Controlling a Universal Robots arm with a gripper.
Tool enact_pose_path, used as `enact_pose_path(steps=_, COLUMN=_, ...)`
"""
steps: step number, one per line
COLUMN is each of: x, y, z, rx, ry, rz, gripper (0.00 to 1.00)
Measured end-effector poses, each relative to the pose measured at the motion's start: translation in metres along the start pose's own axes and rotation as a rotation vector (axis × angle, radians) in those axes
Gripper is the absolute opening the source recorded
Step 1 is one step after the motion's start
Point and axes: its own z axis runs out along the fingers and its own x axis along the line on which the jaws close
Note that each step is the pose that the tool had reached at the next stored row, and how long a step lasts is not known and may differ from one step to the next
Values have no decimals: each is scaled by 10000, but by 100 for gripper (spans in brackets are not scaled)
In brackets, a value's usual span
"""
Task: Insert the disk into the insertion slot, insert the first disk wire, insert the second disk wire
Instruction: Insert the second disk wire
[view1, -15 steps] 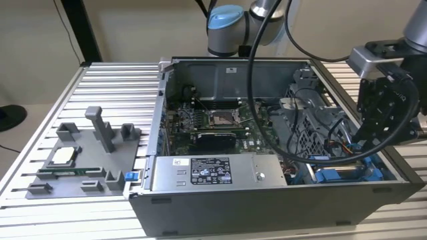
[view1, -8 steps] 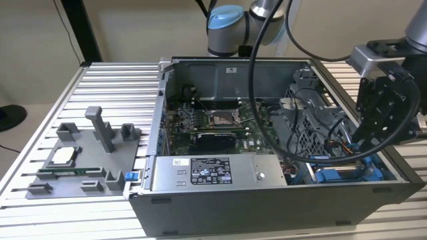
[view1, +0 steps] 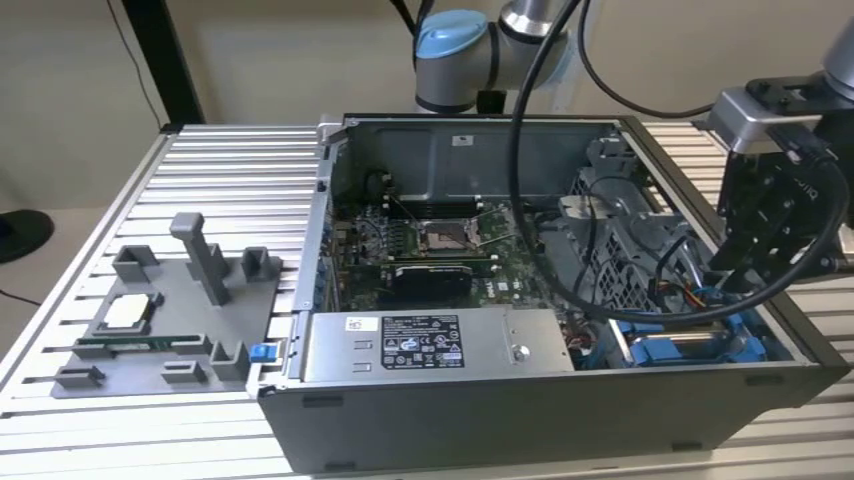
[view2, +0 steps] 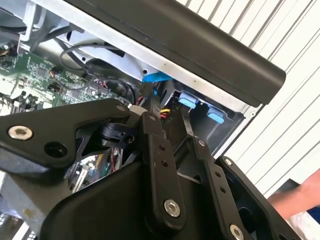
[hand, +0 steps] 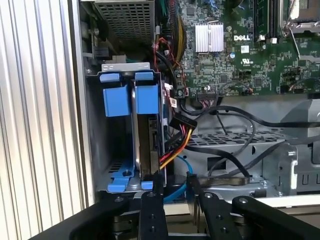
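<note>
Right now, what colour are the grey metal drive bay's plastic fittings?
Bright blue plastic fittings, clearest in the first wrist view.

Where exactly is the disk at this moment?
In the first wrist view, the disk stands on edge inside the insertion slot, with a blue tab at its end and the coloured wires close beside it.

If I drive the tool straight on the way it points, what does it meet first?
Probably the blue wire looped right ahead of the tool, then the wired end of the disk. Depth is hard to judge here.
</note>
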Motion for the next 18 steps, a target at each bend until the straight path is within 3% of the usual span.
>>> enact_pose_path(steps=7, x=-6, y=-77, z=2, rx=-93, ry=-201, rz=10, gripper=100)
enact_pose_path(steps=14, x=-16, y=-145, z=3, rx=-231, ry=-272, rz=27, gripper=100)
enact_pose_path(steps=16, x=-25, y=-147, z=7, rx=-383, ry=-260, rz=53, gripper=100)
enact_pose_path(steps=18, x=-30, y=-148, z=10, rx=-635, ry=-240, rz=84, gripper=100)
